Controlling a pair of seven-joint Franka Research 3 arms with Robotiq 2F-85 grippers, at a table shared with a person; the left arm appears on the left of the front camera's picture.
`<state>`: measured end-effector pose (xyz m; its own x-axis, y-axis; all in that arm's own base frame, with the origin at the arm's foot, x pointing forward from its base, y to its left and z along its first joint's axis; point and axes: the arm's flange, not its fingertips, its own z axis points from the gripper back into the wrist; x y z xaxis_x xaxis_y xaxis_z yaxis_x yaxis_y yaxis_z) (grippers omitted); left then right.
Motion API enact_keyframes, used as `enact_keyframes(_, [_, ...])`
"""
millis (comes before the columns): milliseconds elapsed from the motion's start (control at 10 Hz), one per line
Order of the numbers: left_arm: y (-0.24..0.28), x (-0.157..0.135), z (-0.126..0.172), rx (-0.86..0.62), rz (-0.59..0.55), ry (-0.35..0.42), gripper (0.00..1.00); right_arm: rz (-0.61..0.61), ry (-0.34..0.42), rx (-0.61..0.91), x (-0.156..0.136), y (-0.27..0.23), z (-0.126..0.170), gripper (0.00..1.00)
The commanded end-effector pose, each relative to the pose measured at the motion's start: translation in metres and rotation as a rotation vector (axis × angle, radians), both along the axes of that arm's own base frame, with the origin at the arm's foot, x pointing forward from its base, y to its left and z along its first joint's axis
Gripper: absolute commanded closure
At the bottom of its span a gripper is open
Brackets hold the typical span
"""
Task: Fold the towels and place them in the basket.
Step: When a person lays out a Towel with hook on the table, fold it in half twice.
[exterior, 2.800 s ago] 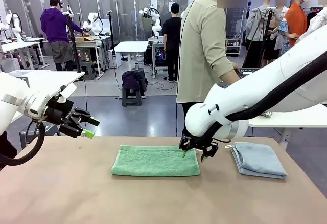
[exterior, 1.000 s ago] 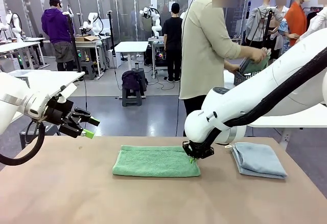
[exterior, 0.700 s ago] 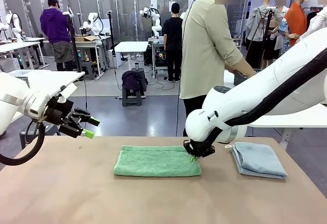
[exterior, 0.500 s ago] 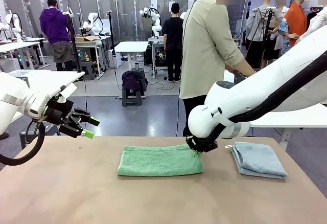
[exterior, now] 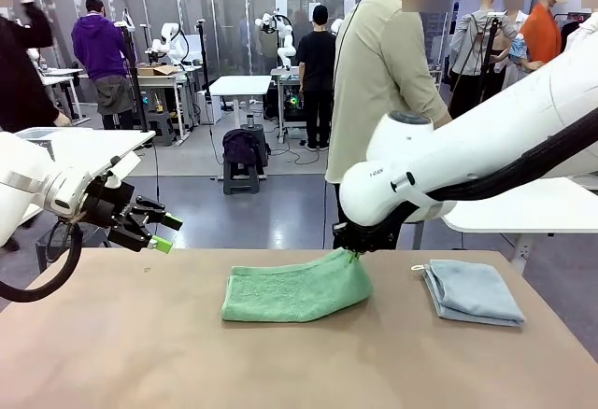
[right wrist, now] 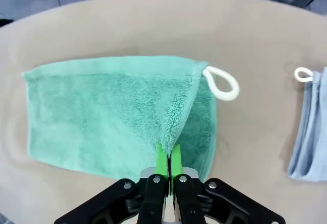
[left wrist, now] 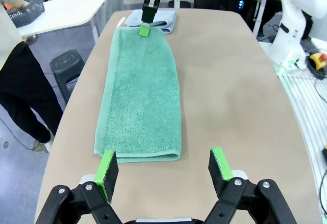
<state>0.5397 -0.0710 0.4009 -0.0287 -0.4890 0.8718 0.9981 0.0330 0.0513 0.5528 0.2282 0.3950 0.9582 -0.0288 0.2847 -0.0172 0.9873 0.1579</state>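
Item: mint green towel (exterior: 294, 290), mid-worktop (exterior: 140, 353), left of the folded blue-grey towel (exterior: 473, 291). We noted its right edge, flat a moment earlier, now lifted by the right gripper (right wrist: 168, 163), clamped on it: fold beginning. Left gripper (left wrist: 163, 165) hung apart, empty.

The left fingers (left wrist: 107, 168) stand wide apart with nothing between them. Just beyond their tips the mint green towel (left wrist: 141, 96) lies lengthwise on the tabletop (left wrist: 230, 91). At its far end, the right gripper (left wrist: 145, 28) pinches its edge, beside the blue-grey towel (left wrist: 164, 21).
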Motion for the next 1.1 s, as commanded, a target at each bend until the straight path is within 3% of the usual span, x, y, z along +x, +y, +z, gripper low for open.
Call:
enact_keyframes(0, [0.001, -0.001, 0.002, -0.01, 0.001, 0.01, 0.1, -0.012, 0.0, -0.065, 0.004, 0.035, 0.02, 1.0])
enact_keyframes(400, [0.001, -0.001, 0.002, -0.01, 0.001, 0.01, 0.1, -0.015, 0.019, -0.111, 0.018, 0.055, 0.021, 1.0])
enact_keyframes(1000, [0.001, -0.001, 0.002, -0.01, 0.001, 0.01, 0.1, -0.169, 0.139, -0.066, -0.004, 0.004, -0.022, 1.0])
